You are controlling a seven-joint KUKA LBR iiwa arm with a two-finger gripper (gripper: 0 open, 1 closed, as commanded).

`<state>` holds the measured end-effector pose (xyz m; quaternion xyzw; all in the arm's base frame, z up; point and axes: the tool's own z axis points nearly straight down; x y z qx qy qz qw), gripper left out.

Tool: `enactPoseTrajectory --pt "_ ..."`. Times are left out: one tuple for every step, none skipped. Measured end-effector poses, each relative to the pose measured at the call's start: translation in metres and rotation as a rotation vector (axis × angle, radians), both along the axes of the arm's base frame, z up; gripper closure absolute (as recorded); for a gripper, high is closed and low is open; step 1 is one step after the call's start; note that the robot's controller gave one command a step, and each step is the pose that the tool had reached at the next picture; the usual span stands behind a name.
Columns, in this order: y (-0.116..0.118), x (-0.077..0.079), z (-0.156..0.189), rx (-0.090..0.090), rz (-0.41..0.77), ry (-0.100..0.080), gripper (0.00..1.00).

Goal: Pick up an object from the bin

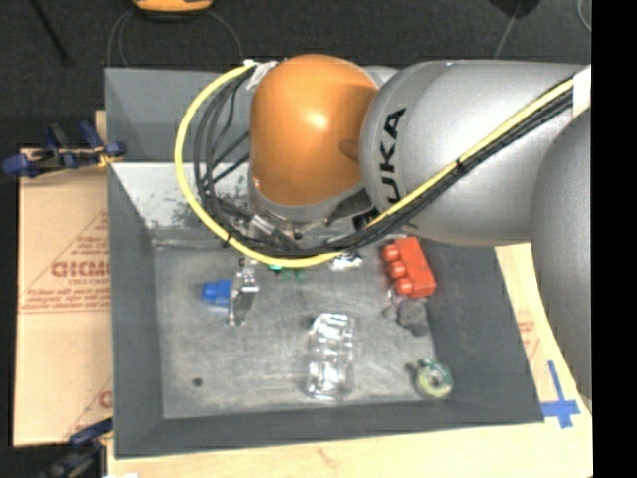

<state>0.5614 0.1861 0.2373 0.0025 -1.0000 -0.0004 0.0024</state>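
So the grey metal bin (261,371) is holding just a handful of bits, and I'm using the clear crinkly plastic piece (331,355) lying mid-floor as my reference point. The big silver arm with its orange wrist cover (304,132) is hanging over the far side of the bin from that clear piece. The claw (241,299) is poking down up and to the view's left of it, right by a small blue plastic block (214,293). It's touching it or just beside it, and I can't say which. Whether the claw is spread or pressed together I honestly can't tell, and nothing is visibly being pinched. Up and to the view's right of the clear piece an orange-red studded brick (408,267) is lying, with a small dark scrap (408,317) just under it. A little round greenish thing (433,378) is sitting off to the clear piece's right. I'm reading this as the lining-up-for-a-grab step, with nothing lifted yet and the blue block looking like the nearest candidate. My guess is the next move is calling for the claw to be straddling that block rather than sitting beside it, then closing and lifting straight up.
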Motion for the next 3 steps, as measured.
enactPoseTrajectory --pt "-0.02 0.029 -0.147 -0.003 0.08 -0.001 0.0" --pt "-0.018 0.031 -0.142 0.002 0.076 -0.008 1.0" --pt "-0.041 0.035 -0.012 -0.001 0.108 -0.016 1.0"
